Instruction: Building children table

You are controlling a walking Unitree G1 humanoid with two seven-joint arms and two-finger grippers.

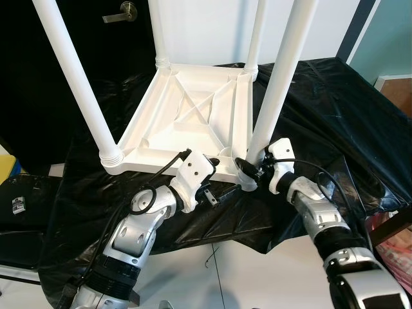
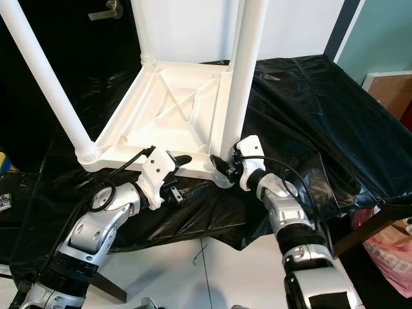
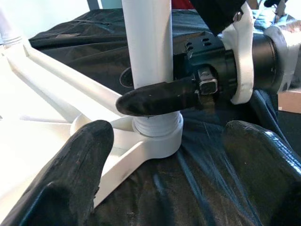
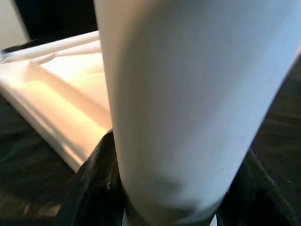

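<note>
A white plastic children's table (image 1: pixel 193 109) lies upside down on a black sheet, with its legs pointing up. My right gripper (image 1: pixel 248 168) is shut on the near right leg (image 1: pixel 277 96) just above its socket (image 3: pixel 157 136). In the right wrist view the leg (image 4: pixel 188 94) stands between the black fingers (image 4: pixel 94 188). My left gripper (image 1: pixel 214 179) is open at the table's front edge, a short way left of that leg and holding nothing. The left wrist view looks past its own fingers (image 3: pixel 80 174) at the leg (image 3: pixel 148 42), with a right finger (image 3: pixel 155 99) across it.
The black sheet (image 1: pixel 335 109) covers a low surface and hangs over its edge above the pale floor (image 1: pixel 244 277). A dark door with a lever handle (image 1: pixel 122 13) stands behind. A pink bag (image 2: pixel 393 257) sits at the right, and a black object with a label (image 1: pixel 19 206) at the left.
</note>
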